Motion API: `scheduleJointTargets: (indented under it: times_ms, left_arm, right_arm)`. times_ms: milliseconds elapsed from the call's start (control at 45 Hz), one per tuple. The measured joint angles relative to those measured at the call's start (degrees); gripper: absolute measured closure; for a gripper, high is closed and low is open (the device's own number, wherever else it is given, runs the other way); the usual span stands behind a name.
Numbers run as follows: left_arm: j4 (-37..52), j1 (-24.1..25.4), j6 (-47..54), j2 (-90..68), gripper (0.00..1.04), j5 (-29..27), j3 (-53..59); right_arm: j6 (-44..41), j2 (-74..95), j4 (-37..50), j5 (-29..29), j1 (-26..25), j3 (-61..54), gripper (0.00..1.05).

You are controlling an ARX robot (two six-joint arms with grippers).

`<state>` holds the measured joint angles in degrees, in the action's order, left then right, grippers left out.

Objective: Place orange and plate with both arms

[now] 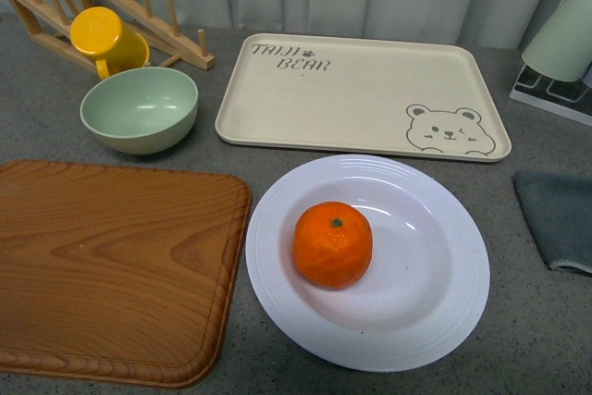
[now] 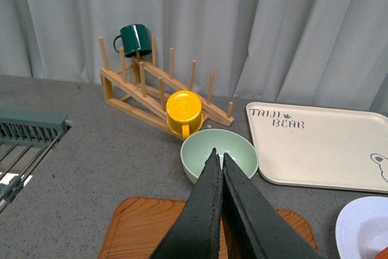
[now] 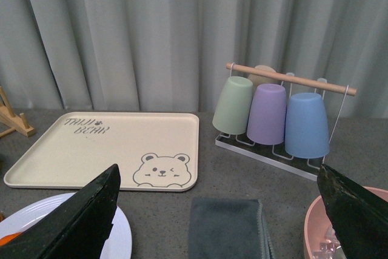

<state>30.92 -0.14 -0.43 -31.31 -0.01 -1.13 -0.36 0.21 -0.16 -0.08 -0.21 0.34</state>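
Note:
The orange (image 1: 333, 244) with a green stem dot sits left of centre in the white ridged plate (image 1: 444, 321) on the grey table in the front view. Neither arm shows in the front view. In the left wrist view my left gripper (image 2: 218, 153) is shut and empty, above the wooden board (image 2: 139, 228), its tips in line with the pale green bowl (image 2: 236, 147); the plate's edge (image 2: 354, 232) shows at the corner. In the right wrist view my right gripper (image 3: 219, 174) is open and empty above a grey cloth (image 3: 225, 228); the plate's rim (image 3: 124, 241) and a sliver of orange (image 3: 7, 239) show.
A beige bear-print tray (image 1: 361, 90) lies behind the plate. The green bowl (image 1: 139, 108), a yellow mug (image 1: 106, 39) and a wooden rack (image 1: 139, 6) stand back left. The wooden board (image 1: 111, 265) lies left. A cup rack (image 3: 282, 113) and a pink bowl (image 3: 315, 235) stand right.

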Motion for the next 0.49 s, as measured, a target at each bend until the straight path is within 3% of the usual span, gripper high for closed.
scheduleJointTargets:
  times_ms: [489]
  left_arm:
    - [-13.33,0.00,0.00,13.94,1.01,0.00,0.02]
  right_arm:
    - [0.00,0.00,0.00,0.02,0.00,0.00,0.09]
